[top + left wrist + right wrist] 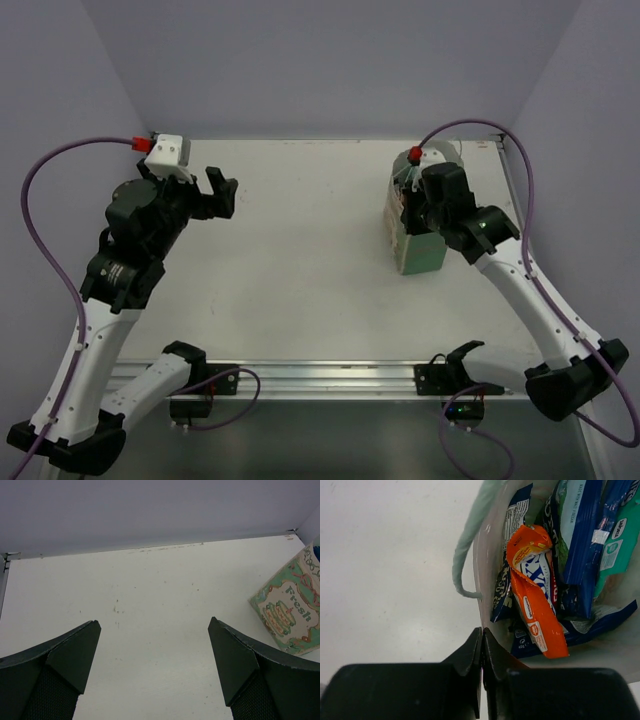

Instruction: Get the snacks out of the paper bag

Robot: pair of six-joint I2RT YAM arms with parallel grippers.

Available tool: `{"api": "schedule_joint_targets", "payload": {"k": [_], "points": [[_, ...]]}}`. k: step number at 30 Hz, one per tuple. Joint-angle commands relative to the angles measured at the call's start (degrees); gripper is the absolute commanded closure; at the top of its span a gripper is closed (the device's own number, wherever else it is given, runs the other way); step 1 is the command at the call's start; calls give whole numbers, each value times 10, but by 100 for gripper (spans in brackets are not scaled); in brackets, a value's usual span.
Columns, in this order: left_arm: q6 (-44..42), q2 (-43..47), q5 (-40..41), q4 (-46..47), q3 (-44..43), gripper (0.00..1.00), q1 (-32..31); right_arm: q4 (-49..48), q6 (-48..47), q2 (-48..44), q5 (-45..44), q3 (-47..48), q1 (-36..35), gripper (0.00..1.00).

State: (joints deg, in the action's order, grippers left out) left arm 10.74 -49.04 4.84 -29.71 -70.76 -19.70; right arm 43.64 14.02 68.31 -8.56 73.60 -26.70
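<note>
The pale mint-green paper bag (421, 251) stands upright at the far right of the table. My right gripper (414, 196) is over its open top and is shut on the bag's rim (483, 632), one finger inside and one outside the bag wall (487, 575). Inside lie the snacks: a red-yellow-orange packet (538, 608), several dark blue packets (580, 545) and a teal-white one (621, 534). A string handle (465, 544) hangs outside. My left gripper (222, 190) is open and empty, held above the table's far left. Its wrist view shows the bag's printed side (293, 613) to the right.
The white table (300, 270) is bounded by lilac walls at the back and sides. An aluminium rail (330, 378) with both arm bases runs along the near edge. Purple cables loop beside each arm.
</note>
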Motion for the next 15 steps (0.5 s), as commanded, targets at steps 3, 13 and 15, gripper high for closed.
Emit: {"api": "schedule_joint_targets", "payload": {"k": [3, 13, 15], "points": [[-6, -21, -6, 9, -21, 0, -4, 51, -29, -37, 64, 10, -17, 65], [21, -42, -33, 24, -28, 0, -4, 145, -43, -37, -83, 203, -15, 17], [19, -43, -30, 24, -30, 0, -4, 143, -44, -40, -130, 204, 8, 16]]}}
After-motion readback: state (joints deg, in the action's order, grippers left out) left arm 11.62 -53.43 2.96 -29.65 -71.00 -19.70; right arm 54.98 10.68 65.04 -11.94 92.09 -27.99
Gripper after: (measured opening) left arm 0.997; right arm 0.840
